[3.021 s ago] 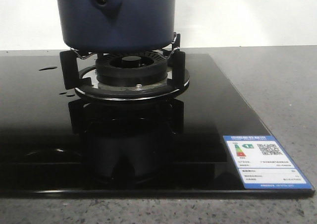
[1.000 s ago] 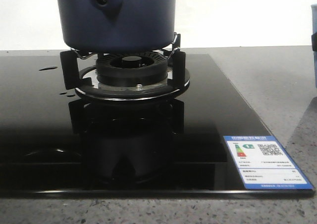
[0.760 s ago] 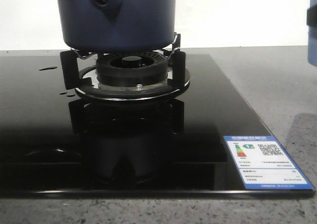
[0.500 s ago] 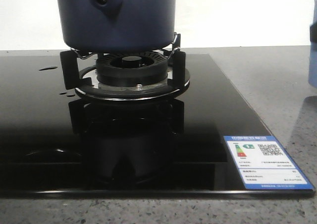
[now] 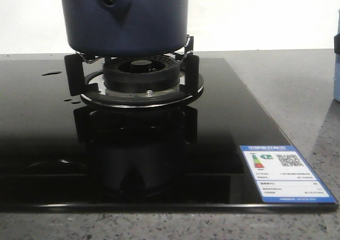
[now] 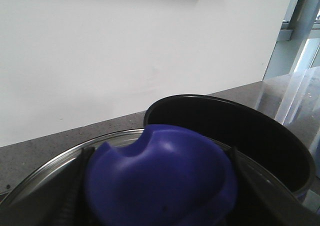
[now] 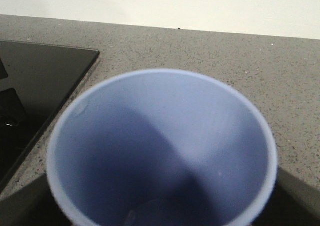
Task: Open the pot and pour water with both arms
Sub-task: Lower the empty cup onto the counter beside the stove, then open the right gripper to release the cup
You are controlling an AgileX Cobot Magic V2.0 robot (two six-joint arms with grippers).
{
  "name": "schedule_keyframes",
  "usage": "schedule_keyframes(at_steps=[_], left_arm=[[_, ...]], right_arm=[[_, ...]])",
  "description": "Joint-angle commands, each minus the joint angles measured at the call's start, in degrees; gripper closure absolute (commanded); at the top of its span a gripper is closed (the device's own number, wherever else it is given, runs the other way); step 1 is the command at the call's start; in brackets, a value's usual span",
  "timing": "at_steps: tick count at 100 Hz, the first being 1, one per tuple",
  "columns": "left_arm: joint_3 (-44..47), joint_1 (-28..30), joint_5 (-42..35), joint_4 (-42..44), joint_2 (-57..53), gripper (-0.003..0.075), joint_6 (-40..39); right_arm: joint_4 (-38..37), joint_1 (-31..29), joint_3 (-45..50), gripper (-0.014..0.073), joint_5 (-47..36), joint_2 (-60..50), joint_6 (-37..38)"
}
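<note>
The dark navy pot (image 5: 127,22) stands on the burner's pan support, its top cut off by the front view. In the left wrist view the pot (image 6: 250,136) is open, its dark inside showing. My left gripper (image 6: 160,186) is shut on the blue knob (image 6: 160,176) of the lid, whose metal rim (image 6: 60,161) is held beside the pot's mouth. My right gripper (image 7: 160,201) is shut on a pale blue cup (image 7: 165,151), upright over the grey counter. Only a sliver of that cup (image 5: 337,75) shows in the front view. I cannot tell whether it holds water.
The burner with its pan support (image 5: 141,70) sits on a black glass hob (image 5: 223,123) that carries an energy label (image 5: 284,173) at the front right corner. Grey countertop (image 5: 297,86) lies right of the hob. A white wall runs behind.
The cup came into the front view at the right edge, rose, then came down and drew back right, leaving a thinner sliver. The pot has not moved.
</note>
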Motion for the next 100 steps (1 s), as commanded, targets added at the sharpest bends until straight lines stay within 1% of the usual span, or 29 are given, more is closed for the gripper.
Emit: schedule_keyframes(at_steps=[1,10,21,27,39,53,76,88,100], left_arm=[[-1.94,-0.43,3.1,-5.79,-1.4,0.0471,0.09],[-1.94,-0.43,3.1,-5.79,-1.4,0.0471,0.09],[-1.94,-0.43,3.1,-5.79,-1.4,0.0471,0.09],[-1.94,-0.43,3.1,-5.79,-1.4,0.0471,0.09],[-1.94,-0.43,3.1,-5.79,-1.4,0.0471,0.09],[-1.94,-0.43,3.1,-5.79,-1.4,0.0471,0.09],[-1.94,-0.43,3.1,-5.79,-1.4,0.0471,0.09],[-1.94,-0.43,3.2,-5.79,-1.4,0.0471,0.09],[-1.94,-0.43,5.38,-5.79,-1.4,0.0471,-0.01]], right_arm=[[0.94,-0.33,-1.45,0.0039,-5.17,-1.25,0.09],[0.94,-0.33,-1.45,0.0032,-5.06,-1.25,0.09],[0.94,-0.33,-1.45,-0.0027,-4.92,-1.25,0.09],[2.12,-0.33,-1.45,-0.0056,-4.33,-1.25,0.09],[3.65,-0.33,-1.45,-0.0052,-3.22,-1.25,0.09],[3.65,-0.33,-1.45,-0.0052,-5.53,-1.34,0.09],[3.65,-0.33,-1.45,-0.0052,-5.57,-7.61,0.09],[3.65,-0.33,-1.45,-0.0052,-3.02,-11.85,0.09],[3.65,-0.33,-1.45,-0.0052,0.44,-17.0,0.09]])
